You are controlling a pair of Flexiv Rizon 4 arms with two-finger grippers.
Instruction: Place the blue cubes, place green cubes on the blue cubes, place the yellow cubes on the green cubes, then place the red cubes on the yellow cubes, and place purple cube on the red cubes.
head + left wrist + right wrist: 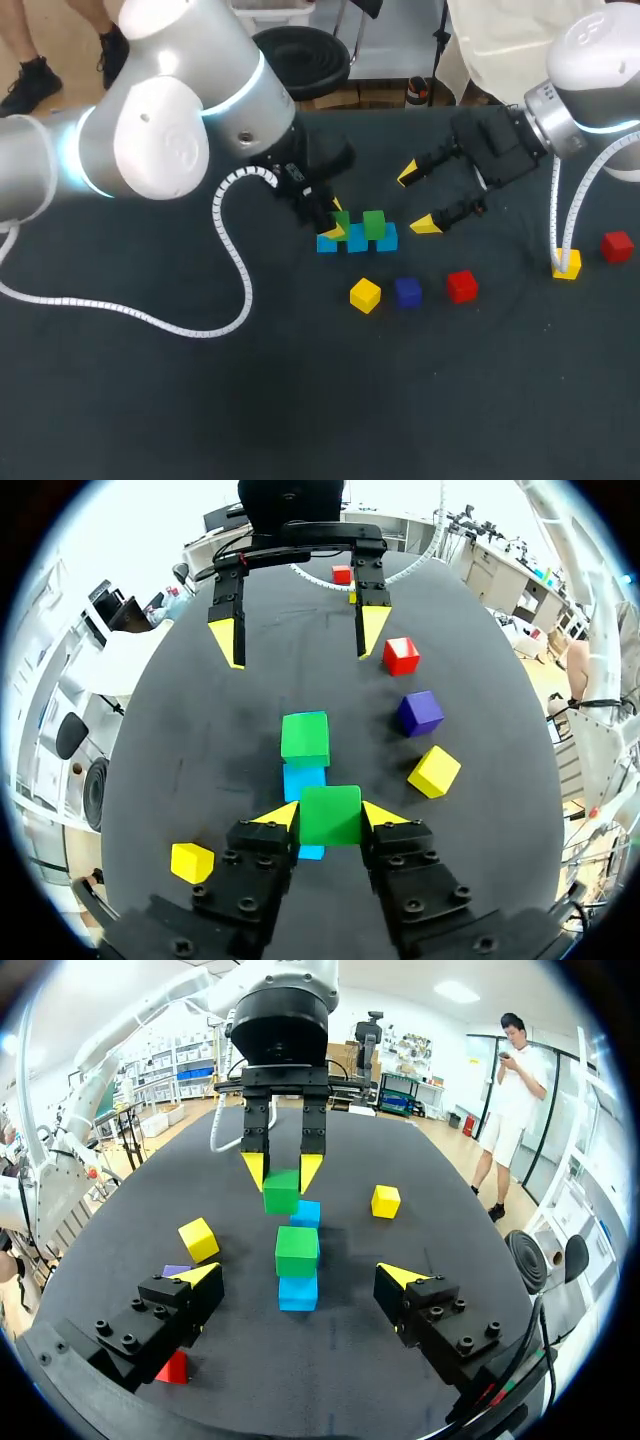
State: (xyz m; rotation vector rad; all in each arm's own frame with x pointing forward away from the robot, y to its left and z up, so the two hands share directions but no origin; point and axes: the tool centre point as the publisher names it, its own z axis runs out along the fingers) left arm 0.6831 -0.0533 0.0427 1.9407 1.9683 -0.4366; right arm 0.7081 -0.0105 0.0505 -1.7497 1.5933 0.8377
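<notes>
Partly hidden blue cube [311, 852] under green cube [330, 815] clamped in left hand [331, 816]; right hand [417, 200] apart.

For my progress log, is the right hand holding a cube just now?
No, the right hand stands open, with nothing gripped between its fingers.

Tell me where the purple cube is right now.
In the head view the purple cube lies on the table just right of centre, between a yellow cube and a red cube, on the robot's side of the blue cubes.
</notes>
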